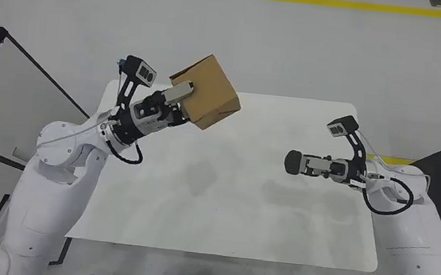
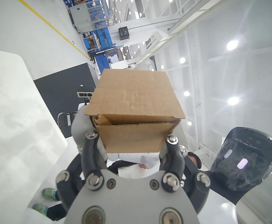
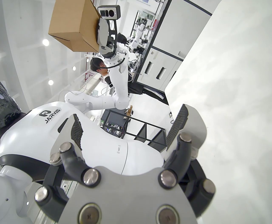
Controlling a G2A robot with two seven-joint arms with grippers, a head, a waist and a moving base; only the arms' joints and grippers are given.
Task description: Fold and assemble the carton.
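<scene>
With the left gripper clamped on the boxed-up carton, tilted in the air over the far left corner of the table, closing its loose flaps seems next, calling for the wide-open, empty right gripper to come across.

Glossy white arms, black cables, grey screw-studded right hand, ribbed black pads.
</scene>
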